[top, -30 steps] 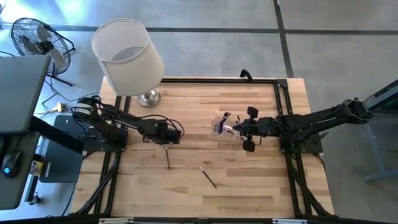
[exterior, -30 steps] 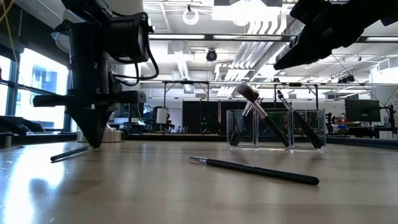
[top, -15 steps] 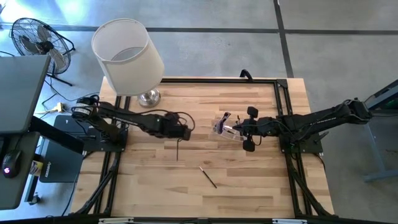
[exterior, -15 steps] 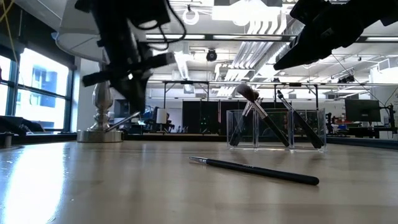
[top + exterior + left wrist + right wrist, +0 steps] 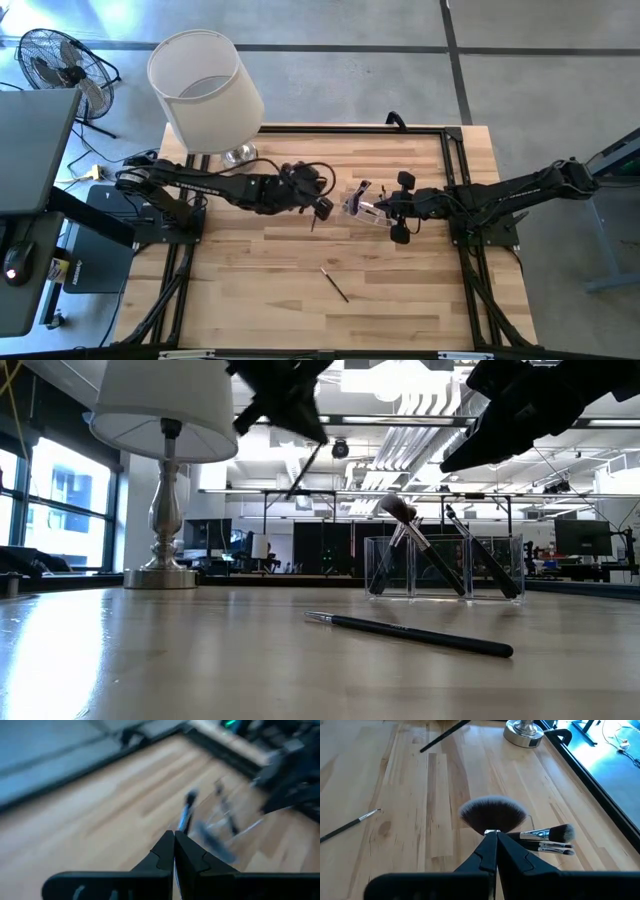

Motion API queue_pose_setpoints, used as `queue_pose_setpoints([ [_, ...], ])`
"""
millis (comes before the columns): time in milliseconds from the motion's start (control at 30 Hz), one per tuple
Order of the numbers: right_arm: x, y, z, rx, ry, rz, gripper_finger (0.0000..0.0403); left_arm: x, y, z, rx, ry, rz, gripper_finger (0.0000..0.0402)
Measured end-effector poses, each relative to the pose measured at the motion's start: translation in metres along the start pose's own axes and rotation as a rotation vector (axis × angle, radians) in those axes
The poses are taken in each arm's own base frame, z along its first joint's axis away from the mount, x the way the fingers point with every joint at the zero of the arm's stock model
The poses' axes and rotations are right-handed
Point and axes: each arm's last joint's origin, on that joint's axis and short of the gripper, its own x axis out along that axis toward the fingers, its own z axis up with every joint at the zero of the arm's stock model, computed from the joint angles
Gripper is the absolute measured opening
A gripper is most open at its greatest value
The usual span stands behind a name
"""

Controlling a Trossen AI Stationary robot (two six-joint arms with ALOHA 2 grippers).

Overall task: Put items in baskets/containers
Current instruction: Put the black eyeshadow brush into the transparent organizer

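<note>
Just beside the clear box (image 5: 366, 206), the left gripper (image 5: 318, 207) pinches a slim brush (image 5: 304, 471) aloft, the right gripper (image 5: 398, 212) sits pressed closed above the box, and another brush (image 5: 335, 284) lies on the table (image 5: 250, 290) nearby.

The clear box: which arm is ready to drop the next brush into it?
Left. The left gripper is shut on a brush, up off the table right beside the clear box. The right gripper sits shut at the box's other side.
</note>
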Motion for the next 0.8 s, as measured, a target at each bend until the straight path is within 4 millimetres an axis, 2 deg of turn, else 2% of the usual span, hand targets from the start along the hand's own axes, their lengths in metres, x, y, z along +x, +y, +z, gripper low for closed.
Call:
queue_pose_setpoints([
  [167,-0.002,-0.001,0.000,0.065,0.002,0.000,0.0001,-0.002,-0.012,0.016,0.164,-0.136,-0.119,0.0000],
  [300,-0.012,-0.004,-0.001,0.165,0.003,-0.001,0.0001,0.002,-0.017,0.018,0.266,-0.185,-0.133,0.0000],
  [467,-0.034,-0.012,0.003,0.257,-0.060,0.009,0.0001,0.000,-0.020,0.024,0.262,-0.235,-0.182,0.0000],
  [600,-0.050,-0.017,0.004,0.276,-0.105,0.014,0.0001,-0.004,-0.026,0.034,0.292,-0.343,-0.256,0.0000],
  [667,-0.056,-0.019,0.003,0.281,-0.117,0.017,0.0001,0.005,-0.031,0.039,0.292,-0.416,-0.315,0.0000],
  [800,-0.062,-0.021,0.002,0.296,-0.130,0.019,0.0000,0.034,-0.035,0.035,0.306,-0.496,-0.421,0.0000],
])
